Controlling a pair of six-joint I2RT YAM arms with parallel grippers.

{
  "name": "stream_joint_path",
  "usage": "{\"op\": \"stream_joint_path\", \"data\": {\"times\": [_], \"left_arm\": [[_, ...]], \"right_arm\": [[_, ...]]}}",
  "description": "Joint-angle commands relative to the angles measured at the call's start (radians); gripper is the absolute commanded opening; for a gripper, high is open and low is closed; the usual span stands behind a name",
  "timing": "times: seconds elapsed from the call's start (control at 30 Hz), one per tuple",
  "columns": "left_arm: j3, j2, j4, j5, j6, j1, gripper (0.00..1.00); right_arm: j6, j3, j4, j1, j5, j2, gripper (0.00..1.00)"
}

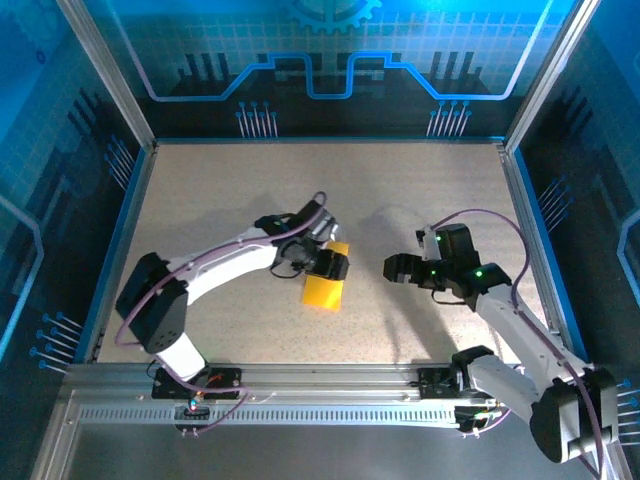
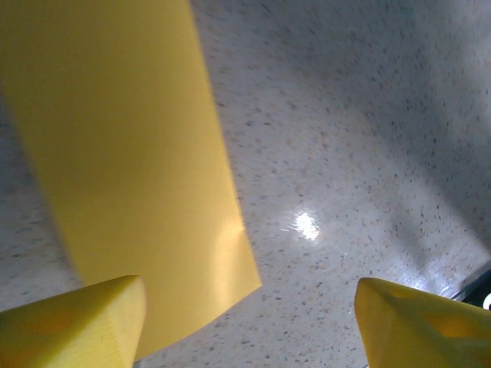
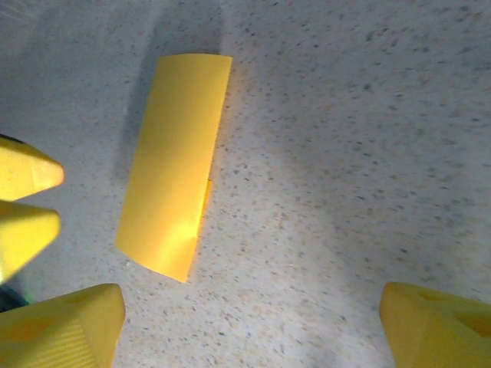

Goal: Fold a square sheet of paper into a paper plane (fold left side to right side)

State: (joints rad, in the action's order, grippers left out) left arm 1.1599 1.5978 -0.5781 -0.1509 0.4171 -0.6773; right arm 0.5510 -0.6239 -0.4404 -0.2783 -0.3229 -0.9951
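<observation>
Top external view: the left jaws hover spread over the far end of the square sheet of paper [image 1: 323,290]. It is folded into a narrow, smooth yellow-orange rectangle and lies flat near the centre of the speckled beige table [image 1: 220,200]. To its right, apart from the paper, the right jaws hang spread, their yellow fingertips [image 3: 61,330] ridged.

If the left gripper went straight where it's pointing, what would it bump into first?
Probably the table, just beside the paper. The left gripper is open, and one finger sits over the paper, so that finger may touch paper first; depth is unclear.
</observation>
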Motion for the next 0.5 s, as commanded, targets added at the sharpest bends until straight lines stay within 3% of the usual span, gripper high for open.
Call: {"op": "stream_joint_path", "data": {"times": [0.0, 0.17, 0.47], "left_arm": [[-0.088, -0.038, 0.109, -0.107, 0.013, 0.078, 0.76], [-0.168, 0.001, 0.226, -0.247, 0.011, 0.177, 0.76], [-0.191, 0.128, 0.369, -0.368, 0.009, 0.232, 0.7]], "right_arm": [[0.071, 0.022, 0.145, -0.033, -0.091, -0.046, 0.86], [0.084, 0.009, 0.193, -0.092, -0.075, -0.111, 0.86], [0.112, 0.006, 0.286, -0.15, -0.091, -0.198, 0.86]]}}
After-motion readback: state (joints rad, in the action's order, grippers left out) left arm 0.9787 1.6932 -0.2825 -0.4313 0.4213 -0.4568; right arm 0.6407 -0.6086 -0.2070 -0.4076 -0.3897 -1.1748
